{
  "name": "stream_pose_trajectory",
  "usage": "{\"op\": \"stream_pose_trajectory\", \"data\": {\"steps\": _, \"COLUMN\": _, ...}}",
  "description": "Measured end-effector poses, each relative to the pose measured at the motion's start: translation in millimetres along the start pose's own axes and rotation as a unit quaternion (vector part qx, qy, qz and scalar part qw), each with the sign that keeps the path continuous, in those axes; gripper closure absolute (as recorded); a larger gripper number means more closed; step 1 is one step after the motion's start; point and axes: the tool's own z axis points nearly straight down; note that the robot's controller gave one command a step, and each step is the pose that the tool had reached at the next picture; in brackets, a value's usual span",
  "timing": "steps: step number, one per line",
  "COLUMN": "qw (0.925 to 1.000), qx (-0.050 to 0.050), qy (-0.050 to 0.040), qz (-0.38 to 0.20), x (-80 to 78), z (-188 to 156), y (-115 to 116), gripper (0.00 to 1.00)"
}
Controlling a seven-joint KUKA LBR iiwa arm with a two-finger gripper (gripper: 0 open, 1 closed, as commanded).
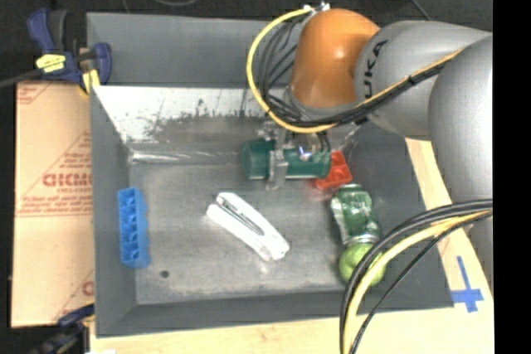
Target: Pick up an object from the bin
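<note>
My gripper (275,170) is low in the bin's back middle, right on top of a dark green cylinder-like thing (255,159) that lies on its side. The wrist hides the middle of that green thing, and whether it is gripped cannot be made out. A small red thing (336,172) lies just to its right, touching or nearly touching it. A white oblong clip-like thing (247,224) lies on the floor in front of the gripper, apart from it.
A clear green bottle (355,214) and a round lime-green ball (358,261) lie by the right wall. A blue ribbed block (133,226) lies along the left wall. The arm with its orange cover and cables reaches in over the back right.
</note>
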Motion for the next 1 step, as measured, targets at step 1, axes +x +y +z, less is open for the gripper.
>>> {"op": "stream_pose_trajectory", "data": {"steps": 1, "qw": 1.0, "qx": 0.0, "qy": 0.0027, "qz": 0.001, "x": 1.2, "z": 8.3, "y": 0.1, "gripper": 1.0}}
